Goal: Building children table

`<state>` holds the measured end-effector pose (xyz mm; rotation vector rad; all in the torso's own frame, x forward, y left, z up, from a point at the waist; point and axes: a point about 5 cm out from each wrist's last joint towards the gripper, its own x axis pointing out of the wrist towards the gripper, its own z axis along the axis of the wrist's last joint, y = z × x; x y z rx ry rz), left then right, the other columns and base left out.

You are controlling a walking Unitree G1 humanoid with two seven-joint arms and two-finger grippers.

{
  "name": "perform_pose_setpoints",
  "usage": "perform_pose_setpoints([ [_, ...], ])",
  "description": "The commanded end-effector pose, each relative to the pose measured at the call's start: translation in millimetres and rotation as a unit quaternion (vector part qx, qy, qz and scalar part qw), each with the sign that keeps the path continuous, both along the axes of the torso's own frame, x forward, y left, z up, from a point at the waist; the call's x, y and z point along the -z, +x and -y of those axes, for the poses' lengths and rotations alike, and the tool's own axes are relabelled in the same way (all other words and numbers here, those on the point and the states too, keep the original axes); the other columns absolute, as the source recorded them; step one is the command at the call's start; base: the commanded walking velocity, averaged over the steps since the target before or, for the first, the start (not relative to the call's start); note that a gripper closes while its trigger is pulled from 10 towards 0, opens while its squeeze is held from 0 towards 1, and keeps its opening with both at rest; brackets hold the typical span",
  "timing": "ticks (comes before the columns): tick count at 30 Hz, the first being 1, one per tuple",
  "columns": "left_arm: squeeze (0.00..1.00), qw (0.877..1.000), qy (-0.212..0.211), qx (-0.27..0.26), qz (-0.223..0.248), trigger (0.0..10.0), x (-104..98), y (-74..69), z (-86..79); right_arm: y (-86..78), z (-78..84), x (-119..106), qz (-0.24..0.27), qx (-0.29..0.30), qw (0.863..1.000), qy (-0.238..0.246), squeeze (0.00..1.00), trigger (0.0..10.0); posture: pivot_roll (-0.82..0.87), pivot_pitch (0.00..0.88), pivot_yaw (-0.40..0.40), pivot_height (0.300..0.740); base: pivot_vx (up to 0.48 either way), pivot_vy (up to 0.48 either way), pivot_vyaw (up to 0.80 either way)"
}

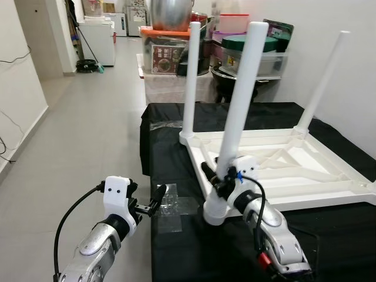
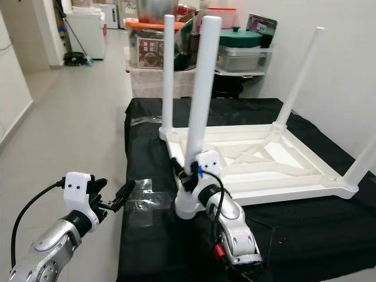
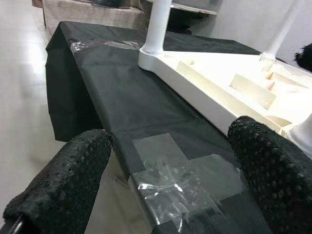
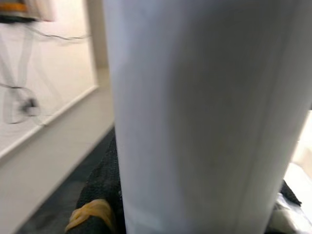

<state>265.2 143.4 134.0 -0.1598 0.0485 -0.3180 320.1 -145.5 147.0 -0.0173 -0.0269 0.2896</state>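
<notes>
A black cloth covers the work surface in front of me, and on it lies the white children's table top, upside down with its ribbed underside facing up. Three white legs stand upright from its corners: the near leg at the corner closest to me, a far left leg, and a far right leg. In the right eye view a fourth leg rises at the near right corner. Behind the cloth sit stacked storage boxes and pots against the wall.

My right gripper is clenched around the near leg low down, just above its socket; in the right wrist view the leg's white shaft sits right against the fingers.

My left gripper hangs spread apart and empty at the cloth's near left edge, just over a patch of clear tape stuck on the cloth.
</notes>
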Motion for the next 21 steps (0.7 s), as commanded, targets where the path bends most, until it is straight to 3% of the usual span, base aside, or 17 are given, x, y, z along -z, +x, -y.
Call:
perform_pose_setpoints([
  [1, 0.00, 1.000, 0.003, -0.004, -0.005, 10.0, 2.4, 1.4, -1.0, -1.0, 20.8, 17.4, -0.045, 0.058, 0.997, -0.021, 0.00, 0.0, 0.07, 0.000, -0.065, 0.740, 0.000, 0.000, 0.00],
  [9, 0.00, 1.000, 0.006, -0.004, -0.007, 10.0, 3.1, 1.6, -2.2, -0.9, 27.9, 13.3, -0.028, 0.149, 0.988, -0.027, 0.00, 0.0, 0.07, 0.000, -0.062, 0.740, 0.000, 0.000, 0.00],
  [10, 0.00, 1.000, 0.007, -0.005, -0.006, 10.0, 3.0, 2.0, -2.0, -1.7, 30.5, 12.3, -0.025, 0.191, 0.981, -0.018, 0.00, 0.0, 0.07, 0.000, -0.062, 0.740, 0.000, 0.000, 0.00],
  [15, 0.00, 1.000, 0.007, -0.005, -0.006, 10.0, 2.9, 2.2, -2.0, -3.5, 32.4, 10.5, -0.015, 0.222, 0.975, -0.009, 0.00, 0.0, 0.07, 0.000, -0.060, 0.740, 0.000, 0.000, 0.00],
  [18, 0.00, 1.000, 0.009, -0.005, -0.007, 10.0, 3.0, 2.2, -2.4, -10.0, 37.1, 3.5, 0.025, 0.264, 0.964, 0.004, 0.00, 0.0, 0.07, 0.000, -0.059, 0.740, 0.000, 0.000, 0.00],
  [21, 0.00, 1.000, 0.009, -0.005, -0.007, 10.0, 3.1, 2.2, -2.7, -12.5, 38.4, 1.9, 0.035, 0.273, 0.962, 0.006, 0.00, 0.0, 0.07, 0.000, -0.059, 0.740, 0.000, 0.000, 0.00],
])
